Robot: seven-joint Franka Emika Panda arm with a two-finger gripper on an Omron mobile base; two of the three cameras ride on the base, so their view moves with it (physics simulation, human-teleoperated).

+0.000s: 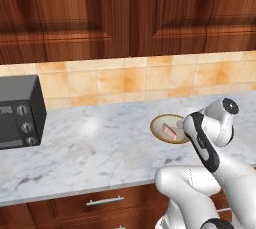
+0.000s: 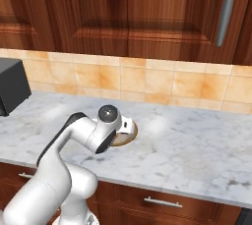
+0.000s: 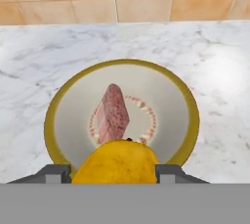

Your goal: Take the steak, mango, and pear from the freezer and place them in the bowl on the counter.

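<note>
in the hand view the gripper [image 3: 115,171] has its jaws partly apart, a finger [image 3: 54,173] on the left and another on the right, clamped on the mango [image 3: 116,163] that fills the gap between them. the mango hangs just above the near edge of the bowl [image 3: 58,100]. inside the bowl the steak [image 3: 112,113] lies near the middle, tilted with one end raised (its pale streaks show along the side).

in the left base view a dark oven [image 1: 19,110] sits at the left end of the counter [image 1: 90,148]; further right is the bowl [image 1: 159,123] with the steak [image 1: 169,130] in it, and right of that the arm [image 1: 210,138] bends forward over the bowl's right part.

in the right base view the arm [image 2: 83,135] rises from the lower left and folds over, its wrist covering most of the bowl [image 2: 129,136].
</note>
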